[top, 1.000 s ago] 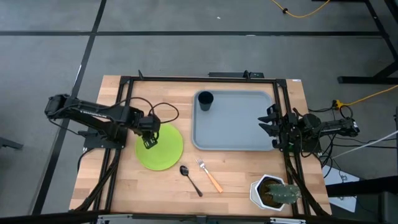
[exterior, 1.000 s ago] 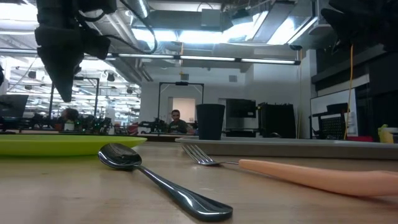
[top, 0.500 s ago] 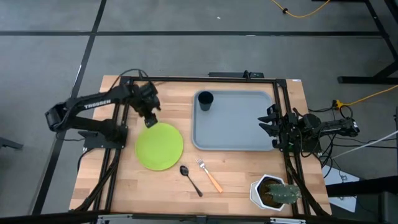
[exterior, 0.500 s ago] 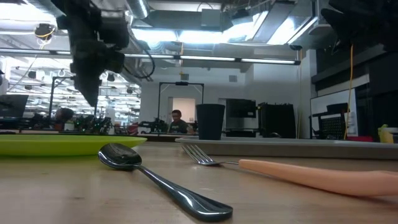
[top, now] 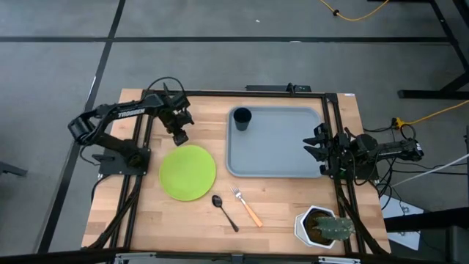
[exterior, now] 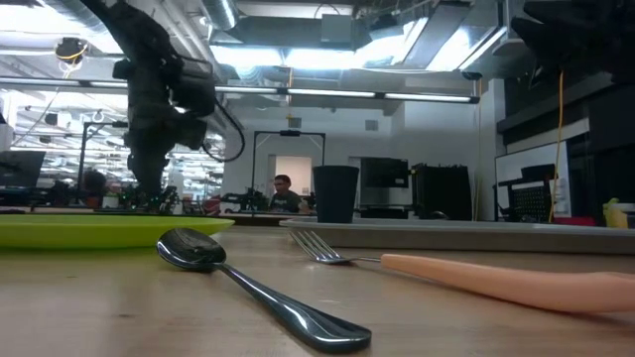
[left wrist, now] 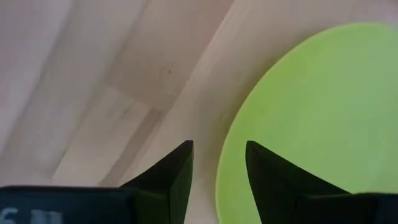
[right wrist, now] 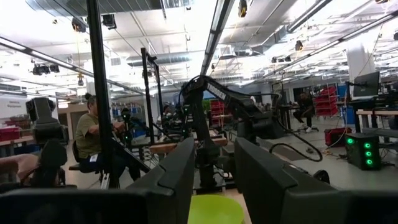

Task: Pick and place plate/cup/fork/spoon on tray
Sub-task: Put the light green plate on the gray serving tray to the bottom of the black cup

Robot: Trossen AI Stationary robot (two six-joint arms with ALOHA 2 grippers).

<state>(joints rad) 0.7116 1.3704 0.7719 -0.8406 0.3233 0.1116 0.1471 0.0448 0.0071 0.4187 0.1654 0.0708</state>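
Note:
The lime-green plate (top: 187, 173) lies flat on the wooden table, left of the grey-blue tray (top: 278, 150). The dark cup (top: 242, 117) stands upright in the tray's far left corner. The dark spoon (top: 225, 211) and the orange-handled fork (top: 248, 207) lie on the table near the plate's right side. My left gripper (top: 180, 137) points steeply down, open, just over the plate's far rim (left wrist: 231, 155), and one finger (left wrist: 267, 174) is over the plate. My right gripper (top: 315, 147) waits open at the tray's right edge.
A white pot with a cactus (top: 322, 226) stands at the near right corner. A black frame (top: 220, 94) runs round the table. Bare wood lies far left of the plate (left wrist: 112, 93). People and benches show in the room beyond.
My left gripper has swung from over the plate's left part toward the table's far edge, turning about as it went. It has then sunk a little to the plate's far rim. The plate and the other things have stayed where they were.

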